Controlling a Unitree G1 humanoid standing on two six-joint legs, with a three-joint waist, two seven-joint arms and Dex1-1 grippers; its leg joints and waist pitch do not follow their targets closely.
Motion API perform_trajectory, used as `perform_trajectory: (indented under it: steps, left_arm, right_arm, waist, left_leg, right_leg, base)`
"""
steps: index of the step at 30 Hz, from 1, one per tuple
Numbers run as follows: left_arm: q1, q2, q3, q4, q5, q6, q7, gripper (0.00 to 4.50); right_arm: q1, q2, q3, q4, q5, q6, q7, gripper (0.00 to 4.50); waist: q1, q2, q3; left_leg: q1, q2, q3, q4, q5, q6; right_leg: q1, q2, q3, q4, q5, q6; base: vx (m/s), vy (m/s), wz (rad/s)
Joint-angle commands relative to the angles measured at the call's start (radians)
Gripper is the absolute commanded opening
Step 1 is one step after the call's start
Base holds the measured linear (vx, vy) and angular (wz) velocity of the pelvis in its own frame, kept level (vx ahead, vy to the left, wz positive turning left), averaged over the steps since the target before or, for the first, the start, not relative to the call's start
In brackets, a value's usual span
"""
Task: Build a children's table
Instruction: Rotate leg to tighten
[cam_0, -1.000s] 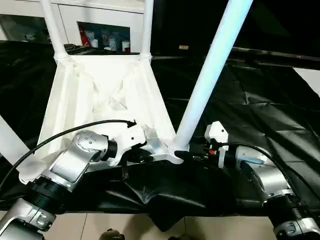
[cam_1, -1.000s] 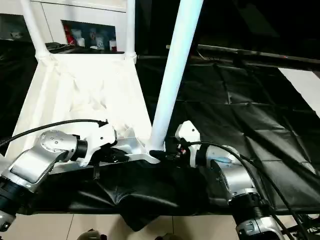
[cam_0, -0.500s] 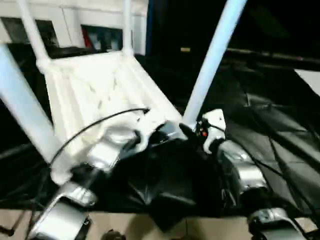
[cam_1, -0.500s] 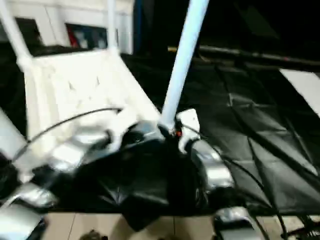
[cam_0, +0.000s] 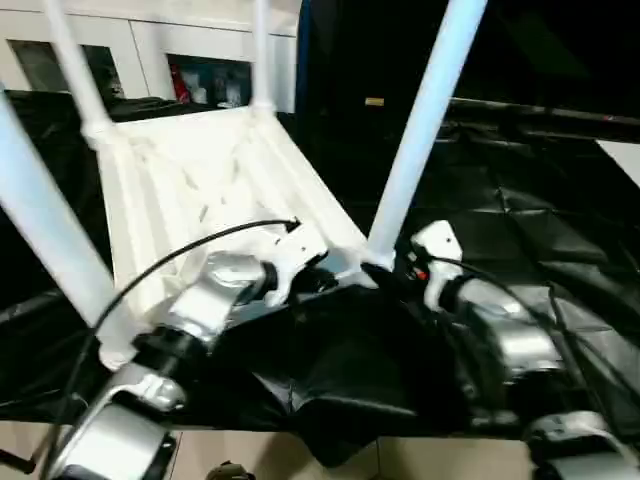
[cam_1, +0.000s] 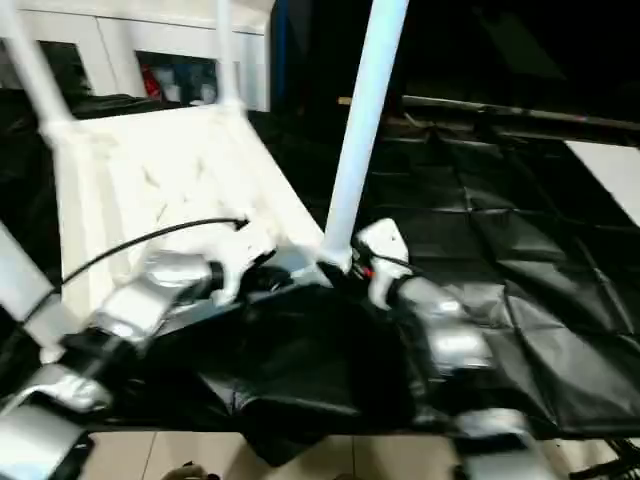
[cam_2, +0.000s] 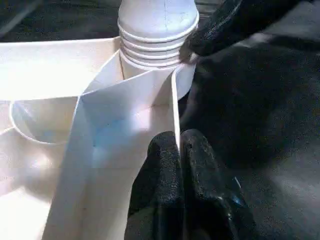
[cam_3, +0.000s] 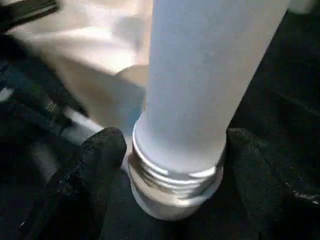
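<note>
The children's table lies upside down: the white ribbed tabletop (cam_0: 200, 170) carries upright white legs. One leg (cam_0: 420, 130) rises from the near right corner socket, another (cam_0: 45, 220) at the near left, and two thin ones (cam_0: 262, 50) at the far corners. My left gripper (cam_2: 179, 150) is shut on the tabletop's thin rim wall beside that near right socket. My right gripper (cam_3: 175, 165) straddles the threaded base of the near right leg (cam_3: 200, 90). Its fingers (cam_3: 95, 165) stand open on either side, close to the collar.
A crumpled black sheet (cam_0: 540, 200) covers the work surface, bunched up under both wrists. White cabinets with a stocked shelf (cam_0: 210, 75) stand behind. A flat white board (cam_1: 610, 170) lies at the far right. Pale floor (cam_0: 250, 460) shows along the near edge.
The table has shifted, while the camera hardly moved. Both grippers remain at the near right corner: the left on the rim, the right at the leg's base.
</note>
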Motion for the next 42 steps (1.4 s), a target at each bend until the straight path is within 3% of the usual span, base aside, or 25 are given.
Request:
perform_trajectory:
  steps: [1, 2, 3, 6, 12, 13, 21, 24, 27, 28, 31, 32, 35, 38, 40, 42]
  left_arm:
    - [0.020, 0.001, -0.041, -0.057, -0.068, -0.034, -0.121, 0.00]
    - [0.020, 0.001, -0.041, -0.057, -0.068, -0.034, -0.121, 0.00]
    - [0.028, 0.024, -0.042, -0.081, -0.079, -0.033, -0.166, 0.00]
    - [0.037, 0.057, -0.045, -0.109, -0.092, -0.021, -0.224, 0.00]
    - [0.030, 0.095, -0.026, -0.104, -0.083, -0.036, -0.281, 0.00]
    - [0.031, 0.099, -0.021, -0.101, -0.081, -0.041, -0.274, 0.00]
    - [0.037, 0.086, 0.001, -0.085, -0.085, -0.051, -0.244, 0.00]
    - [0.034, 0.054, 0.021, -0.055, -0.088, -0.053, -0.193, 0.00]
    - [0.027, 0.028, 0.029, -0.025, -0.076, -0.057, -0.140, 0.00]
    - [0.014, -0.012, 0.030, 0.012, -0.058, -0.061, -0.074, 0.00]
    - [-0.012, -0.079, 0.020, 0.065, -0.022, -0.063, 0.029, 0.00]
    - [-0.022, -0.098, 0.016, 0.081, -0.010, -0.061, 0.058, 0.00]
    - [-0.046, -0.145, 0.010, 0.121, 0.015, -0.046, 0.125, 0.00]
    - [-0.083, -0.214, 0.012, 0.177, 0.041, -0.045, 0.195, 0.00]
    - [-0.094, -0.225, 0.010, 0.193, 0.051, -0.054, 0.203, 0.00]
    - [-0.099, -0.226, 0.008, 0.200, 0.058, -0.064, 0.198, 0.00]
  right_arm:
    - [0.005, -0.031, 0.037, -0.054, 0.035, 0.005, 0.133, 3.56]
    - [0.005, -0.031, 0.037, -0.054, 0.035, 0.005, 0.133, 3.56]
    - [0.005, -0.050, 0.038, -0.060, 0.041, 0.009, 0.171, 3.56]
    - [-0.002, -0.065, 0.047, -0.051, 0.036, 0.004, 0.208, 3.56]
    - [-0.022, -0.067, 0.060, -0.033, 0.038, 0.010, 0.252, 3.56]
    - [-0.016, -0.066, 0.072, -0.039, 0.038, 0.014, 0.266, 3.29]
    - [0.015, -0.060, 0.084, -0.056, 0.040, 0.020, 0.289, 2.74]
    - [0.035, -0.041, 0.079, -0.056, 0.031, 0.034, 0.246, 2.67]
    - [0.042, -0.016, 0.072, -0.035, 0.006, 0.038, 0.163, 2.63]
    - [0.040, 0.027, 0.057, 0.007, -0.030, 0.052, 0.024, 2.63]
    - [0.033, 0.105, 0.025, 0.053, -0.057, 0.093, -0.180, 2.63]
    - [0.028, 0.128, 0.016, 0.064, -0.057, 0.108, -0.225, 2.62]
    - [0.011, 0.182, -0.004, 0.091, -0.061, 0.137, -0.340, 2.62]
    - [-0.020, 0.266, -0.017, 0.115, -0.056, 0.151, -0.434, 2.62]
    - [-0.029, 0.285, -0.013, 0.119, -0.054, 0.144, -0.425, 3.18]
    - [-0.038, 0.295, -0.014, 0.119, -0.047, 0.137, -0.414, 3.32]
  waist:
    - [-0.001, -0.001, -0.054]
    - [0.000, 0.000, -0.054]
    - [-0.003, -0.008, -0.052]
    - [0.000, -0.002, -0.050]
    - [0.000, -0.005, -0.050]
    - [0.001, -0.005, -0.050]
    - [0.001, -0.006, -0.049]
    - [0.002, -0.005, -0.048]
    - [0.002, -0.006, -0.042]
    - [0.000, -0.009, -0.042]
    - [-0.014, -0.008, -0.039]
    - [-0.018, -0.011, -0.042]
    - [-0.019, -0.006, -0.044]
    - [-0.028, -0.002, -0.046]
    - [-0.030, 0.003, -0.048]
    - [-0.033, 0.003, -0.044]
  left_leg:
    - [0.002, 0.033, -0.021, -0.065, -0.191, 0.048]
    - [0.003, 0.035, -0.022, -0.066, -0.194, 0.046]
    - [0.004, 0.036, -0.020, -0.066, -0.200, 0.047]
    - [0.007, 0.037, -0.020, -0.068, -0.210, 0.042]
    - [0.007, 0.038, -0.022, -0.070, -0.215, 0.025]
    - [0.007, 0.038, -0.021, -0.069, -0.210, 0.025]
    - [0.006, 0.037, -0.021, -0.069, -0.208, 0.025]
    - [0.007, 0.037, -0.020, -0.070, -0.211, 0.023]
    - [0.011, 0.034, -0.021, -0.071, -0.245, 0.017]
    - [0.011, 0.033, -0.023, -0.072, -0.252, 0.009]
    - [0.017, 0.031, -0.028, -0.075, -0.293, -0.013]
    - [0.016, 0.030, -0.031, -0.074, -0.301, -0.015]
    - [0.016, 0.031, -0.033, -0.075, -0.309, -0.006]
    - [0.016, 0.032, -0.033, -0.081, -0.311, -0.013]
    - [0.016, 0.035, -0.034, -0.083, -0.322, -0.013]
    - [0.020, 0.033, -0.032, -0.083, -0.350, -0.005]
  right_leg:
    - [0.050, -0.085, 0.055, -0.088, -0.250, -0.150]
    - [0.050, -0.087, 0.054, -0.088, -0.254, -0.153]
    - [0.046, -0.084, 0.054, -0.090, -0.265, -0.157]
    - [0.042, -0.087, 0.055, -0.094, -0.309, -0.150]
    - [0.043, -0.088, 0.056, -0.092, -0.308, -0.151]
    - [0.043, -0.087, 0.056, -0.090, -0.297, -0.154]
    - [0.043, -0.088, 0.056, -0.092, -0.306, -0.150]
    - [0.042, -0.086, 0.056, -0.093, -0.304, -0.148]
    - [0.037, -0.089, 0.055, -0.106, -0.401, -0.122]
    - [0.037, -0.090, 0.053, -0.109, -0.441, -0.106]
    - [0.028, -0.091, 0.049, -0.121, -0.539, -0.073]
    - [0.030, -0.093, 0.048, -0.123, -0.562, -0.059]
    - [0.028, -0.095, 0.048, -0.128, -0.562, -0.048]
    - [0.027, -0.089, 0.047, -0.125, -0.509, -0.061]
    - [0.031, -0.091, 0.048, -0.122, -0.455, -0.080]
    - [0.026, -0.090, 0.050, -0.126, -0.460, -0.090]
  base:
    - [0.000, 0.000, 0.00]
    - [0.000, 0.000, 0.00]
    - [0.000, 0.000, 0.00]
    - [0.000, 0.000, 0.00]
    - [0.000, 0.000, 0.00]
    - [0.000, 0.000, 0.00]
    - [0.000, 0.000, 0.00]
    - [0.000, 0.000, 0.00]
    - [0.000, 0.000, 0.00]
    - [0.000, 0.000, 0.00]
    - [0.000, 0.000, 0.00]
    - [0.000, 0.000, 0.00]
    - [0.000, 0.000, 0.00]
    - [0.000, 0.000, 0.00]
    - [0.000, 0.000, 0.00]
    - [0.000, 0.000, 0.00]
